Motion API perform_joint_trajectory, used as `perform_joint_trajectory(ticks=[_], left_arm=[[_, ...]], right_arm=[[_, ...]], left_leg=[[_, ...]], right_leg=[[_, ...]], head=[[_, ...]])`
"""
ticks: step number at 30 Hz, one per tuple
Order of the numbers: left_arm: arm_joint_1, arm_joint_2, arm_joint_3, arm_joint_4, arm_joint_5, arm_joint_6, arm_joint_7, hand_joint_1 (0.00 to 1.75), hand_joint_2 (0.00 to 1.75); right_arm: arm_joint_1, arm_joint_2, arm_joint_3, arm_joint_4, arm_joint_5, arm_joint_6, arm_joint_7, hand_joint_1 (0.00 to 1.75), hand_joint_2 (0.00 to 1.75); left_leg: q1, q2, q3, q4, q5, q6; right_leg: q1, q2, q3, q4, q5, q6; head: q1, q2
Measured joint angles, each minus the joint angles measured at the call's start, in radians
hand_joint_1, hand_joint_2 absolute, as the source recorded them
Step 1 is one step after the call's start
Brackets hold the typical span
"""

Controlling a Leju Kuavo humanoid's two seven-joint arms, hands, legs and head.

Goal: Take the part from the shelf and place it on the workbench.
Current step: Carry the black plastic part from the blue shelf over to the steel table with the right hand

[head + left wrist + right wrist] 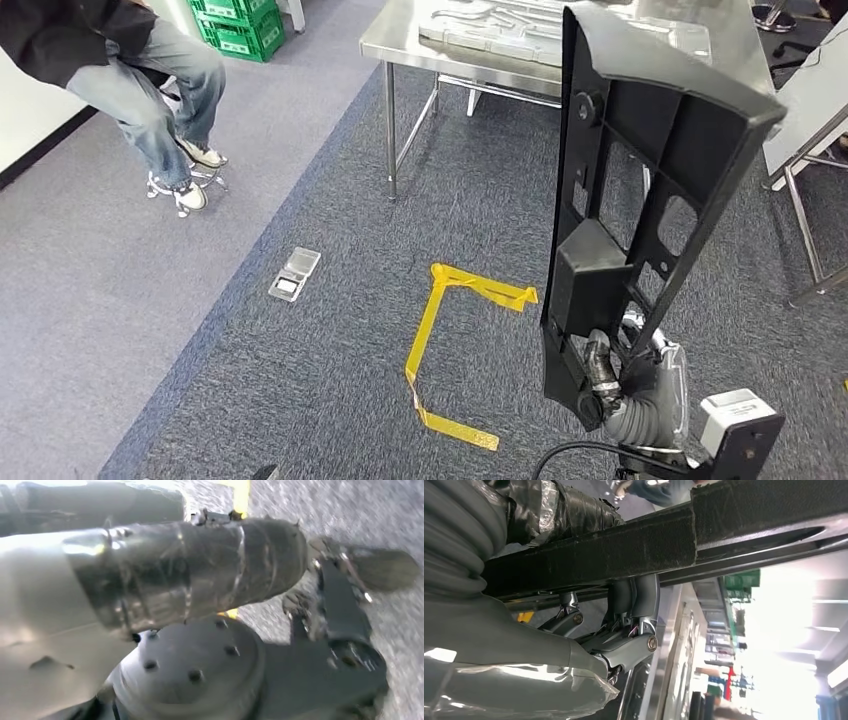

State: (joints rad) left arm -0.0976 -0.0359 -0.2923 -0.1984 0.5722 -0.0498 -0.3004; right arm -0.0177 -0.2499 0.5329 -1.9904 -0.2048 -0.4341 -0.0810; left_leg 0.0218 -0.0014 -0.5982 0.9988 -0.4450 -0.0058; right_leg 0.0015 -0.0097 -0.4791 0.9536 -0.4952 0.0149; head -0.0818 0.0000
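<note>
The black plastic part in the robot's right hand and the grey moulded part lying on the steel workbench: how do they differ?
The black plastic part stands nearly upright in the air, gripped at its lower end by the right hand; the grey moulded part lies flat on the steel workbench. The black part is dark with open cut-outs; the grey part is pale. Both look like long, shaped panels.

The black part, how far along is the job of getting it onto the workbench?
Pickup looks done: the right robot hand grips the black part by its lower end, holding it upright above the carpet. The steel workbench is ahead, beyond the yellow tape. Reaching the bench and setting the part down remain.
</note>
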Motion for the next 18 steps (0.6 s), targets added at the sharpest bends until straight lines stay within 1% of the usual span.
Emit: perform_joint_trajectory(ticks=[1,2,3,4,5,6,7,8,9,10,11,12,13,14,15,16,17,18], left_arm=[[0.001,0.0,0.0,0.0,0.0,0.0,-0.001,0.0,0.0],[0.001,-0.003,0.0,0.0,0.0,0.0,-0.002,0.0,0.0],[0.0,-0.007,0.0,0.0,0.0,0.0,-0.002,0.0,0.0],[-0.002,-0.012,0.0,0.0,0.0,0.0,-0.002,0.0,0.0],[-0.003,-0.017,0.0,0.0,0.0,0.001,-0.002,0.0,0.0],[-0.004,-0.02,0.0,0.0,0.0,0.001,-0.002,0.0,0.0],[-0.003,-0.022,0.0,0.0,0.0,0.001,-0.001,0.0,0.0],[-0.002,-0.024,0.0,0.0,0.0,0.002,-0.001,0.0,0.0],[-0.002,-0.024,0.0,0.0,0.001,0.002,-0.001,0.0,0.0],[-0.002,-0.025,0.0,0.0,0.001,0.002,-0.001,0.0,0.0],[-0.002,-0.025,0.0,0.0,0.001,0.002,0.0,0.0,0.0],[-0.003,-0.026,0.0,0.0,0.001,0.002,0.001,0.0,0.0],[-0.004,-0.027,-0.001,0.0,0.001,0.002,0.002,0.0,0.0],[-0.005,-0.029,-0.001,0.0,0.002,0.002,0.002,0.0,0.0],[-0.005,-0.03,-0.001,0.0,0.002,0.002,0.002,0.0,0.0],[-0.005,-0.031,-0.001,0.0,0.003,0.002,0.002,0.0,0.0],[-0.005,-0.031,-0.001,0.0,0.003,0.002,0.002,0.0,0.0],[-0.005,-0.031,-0.001,0.0,0.004,0.002,0.003,0.0,0.0]], right_arm=[[0.0,0.0,0.0,0.0,0.0,0.0,0.0,1.75,1.75],[0.0,-0.001,0.0,0.0,0.0,0.0,0.0,1.75,1.75],[-0.001,-0.001,0.0,-0.001,0.0,0.0,0.0,1.75,1.75],[-0.002,-0.002,0.0,-0.001,0.0,0.0,0.0,1.75,1.75],[-0.003,-0.002,0.0,-0.001,0.0,0.0,0.0,1.75,1.75],[-0.002,-0.003,0.0,-0.001,0.0,0.0,0.0,1.75,1.75],[-0.001,-0.003,0.0,-0.001,0.0,-0.001,0.0,1.75,1.75],[0.0,-0.004,0.0,-0.001,0.0,-0.001,0.0,1.75,1.75],[0.001,-0.004,0.0,0.0,0.0,-0.002,0.0,1.75,1.75],[0.001,-0.004,0.0,0.0,0.0,-0.002,0.0,1.75,1.75],[0.0,-0.005,0.0,0.0,0.0,-0.002,0.0,1.75,1.75],[0.0,-0.006,0.0,0.0,0.0,-0.002,0.001,1.75,1.75],[-0.001,-0.007,0.0,0.0,0.0,-0.002,0.002,1.75,1.75],[-0.001,-0.008,0.0,-0.001,0.0,-0.002,0.002,1.75,1.75],[0.0,-0.008,0.0,-0.002,0.001,-0.003,0.003,1.75,1.75],[0.0,-0.008,0.0,-0.003,0.001,-0.003,0.003,1.75,1.75],[0.0,-0.008,0.001,-0.003,0.001,-0.003,0.004,1.75,1.75],[-0.001,-0.008,0.001,-0.004,0.001,-0.004,0.004,1.75,1.75]], left_leg=[[0.001,-0.001,0.008,-0.001,0.001,0.008],[0.002,-0.002,0.018,-0.001,-0.002,0.015],[0.003,-0.003,0.028,-0.001,-0.005,0.02],[0.003,-0.005,0.032,-0.002,-0.008,0.024],[0.003,-0.006,0.036,-0.002,-0.012,0.027],[0.002,-0.007,0.039,-0.002,-0.016,0.029],[0.0,-0.009,0.044,-0.002,-0.022,0.029],[-0.002,-0.01,0.052,-0.002,-0.028,0.029],[-0.004,-0.013,0.062,-0.002,-0.035,0.028],[-0.006,-0.015,0.073,-0.002,-0.043,0.028],[-0.006,-0.017,0.084,-0.004,-0.049,0.027],[-0.006,-0.019,0.091,-0.007,-0.054,0.024],[-0.004,-0.021,0.095,-0.011,-0.058,0.019],[-0.003,-0.021,0.097,-0.012,-0.058,0.013],[-0.003,-0.021,0.101,-0.013,-0.055,0.007],[-0.003,-0.019,0.106,-0.011,-0.056,0.001],[-0.004,-0.016,0.108,0.002,-0.062,-0.002],[-0.004,-0.014,0.099,0.027,-0.077,-0.005]], right_leg=[[-0.001,0.0,0.001,0.008,-0.006,0.005],[-0.002,0.001,-0.007,0.029,-0.015,0.01],[-0.003,0.001,-0.025,0.065,-0.032,0.015],[-0.004,0.002,-0.059,0.124,-0.054,0.02],[-0.005,0.002,-0.104,0.197,-0.08,0.024],[-0.005,0.002,-0.15,0.264,-0.098,0.024],[-0.006,0.002,-0.187,0.307,-0.102,0.023],[-0.006,0.003,-0.206,0.311,-0.085,0.019],[-0.005,0.003,-0.204,0.275,-0.046,0.012],[-0.003,0.004,-0.187,0.207,0.007,0.002],[0.001,0.005,-0.165,0.139,0.051,-0.011],[0.006,0.005,-0.146,0.082,0.072,-0.023],[0.011,0.006,-0.129,0.044,0.08,-0.033],[0.015,0.007,-0.121,0.026,0.075,-0.039],[0.017,0.007,-0.112,0.011,0.071,-0.042],[0.015,0.007,-0.096,-0.005,0.078,-0.042],[0.012,0.007,-0.082,-0.018,0.082,-0.042],[0.009,0.006,-0.066,-0.029,0.083,-0.043]], head=[[0.0,0.0],[0.001,0.0],[0.002,0.0],[0.002,0.0],[0.003,0.0],[0.003,0.0],[0.003,0.0],[0.002,0.0],[0.002,0.0],[0.003,0.0],[0.002,0.0],[0.001,0.0],[0.002,0.0],[0.003,0.0],[0.004,0.0],[0.006,0.0],[0.005,0.0],[0.004,0.0]])
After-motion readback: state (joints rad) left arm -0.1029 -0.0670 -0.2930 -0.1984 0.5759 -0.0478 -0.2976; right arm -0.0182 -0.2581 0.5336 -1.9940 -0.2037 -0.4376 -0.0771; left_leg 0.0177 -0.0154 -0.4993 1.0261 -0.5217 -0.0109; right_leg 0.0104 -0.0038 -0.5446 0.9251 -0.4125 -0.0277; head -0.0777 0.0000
